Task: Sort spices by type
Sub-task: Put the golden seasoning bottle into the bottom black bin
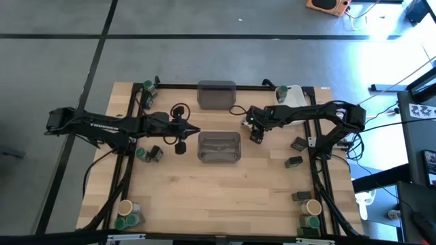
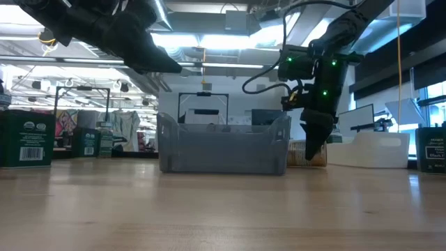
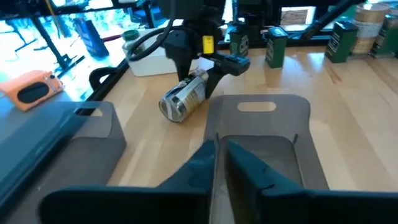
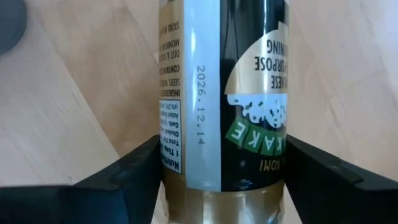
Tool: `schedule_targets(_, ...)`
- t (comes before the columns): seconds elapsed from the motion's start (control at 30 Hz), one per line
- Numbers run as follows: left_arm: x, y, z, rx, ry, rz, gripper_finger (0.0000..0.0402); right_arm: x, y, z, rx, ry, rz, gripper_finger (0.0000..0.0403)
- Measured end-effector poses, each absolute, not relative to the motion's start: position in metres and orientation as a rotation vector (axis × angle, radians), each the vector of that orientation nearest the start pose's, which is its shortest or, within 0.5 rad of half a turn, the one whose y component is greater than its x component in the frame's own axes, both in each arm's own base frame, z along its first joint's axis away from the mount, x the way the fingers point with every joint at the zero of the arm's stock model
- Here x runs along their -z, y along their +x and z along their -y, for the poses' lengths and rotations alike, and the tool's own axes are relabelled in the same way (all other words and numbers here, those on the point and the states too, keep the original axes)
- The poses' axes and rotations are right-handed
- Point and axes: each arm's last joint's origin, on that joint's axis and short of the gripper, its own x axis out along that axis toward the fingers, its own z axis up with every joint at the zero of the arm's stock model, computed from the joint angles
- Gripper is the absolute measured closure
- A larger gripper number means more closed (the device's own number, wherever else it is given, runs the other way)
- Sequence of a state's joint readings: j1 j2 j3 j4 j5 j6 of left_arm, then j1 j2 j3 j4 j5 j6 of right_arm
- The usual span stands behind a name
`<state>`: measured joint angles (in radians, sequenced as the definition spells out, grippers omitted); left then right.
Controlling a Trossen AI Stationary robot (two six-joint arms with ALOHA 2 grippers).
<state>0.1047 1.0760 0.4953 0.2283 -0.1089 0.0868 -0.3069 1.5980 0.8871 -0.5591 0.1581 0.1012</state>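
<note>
Right claw pointed down at bench, beside grey bin, fingers straddling a labelled spice jar lying on its side, touching its flanks in right wrist view. Left claw raised over bin's near side, fingers nearly together, empty. Low view shows jar just right of bin, partly covered by right claw. Dark tins right; second bin behind.

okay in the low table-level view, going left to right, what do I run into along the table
Dark green tin → grey bin → right gripper reaching down → white tray → another dark tin at the edge.
</note>
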Motion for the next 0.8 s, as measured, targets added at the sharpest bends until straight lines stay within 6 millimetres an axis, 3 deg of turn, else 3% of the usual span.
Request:
schedule_targets(0.27, -0.223, 0.222, -0.033, -0.23, 0.054, -0.352, 0.0224, -0.184, 0.274, 0.092, 0.458, 0.149, -1.204, 0.0124)
schedule_targets(0.4, -0.225, 0.223, -0.033, -0.231, 0.049, -0.34, 0.0173, -0.196, 0.28, 0.094, 0.443, 0.124, -1.183, 0.0123)
schedule_targets(0.57, -0.226, 0.223, -0.033, -0.23, 0.054, -0.337, 0.0146, -0.217, 0.291, 0.087, 0.44, 0.073, -1.155, 0.0123)
schedule_targets(0.8, -0.23, 0.225, -0.03, -0.209, 0.114, -0.29, 0.0123, -0.25, 0.312, 0.061, 0.379, -0.016, -1.058, 0.0122)
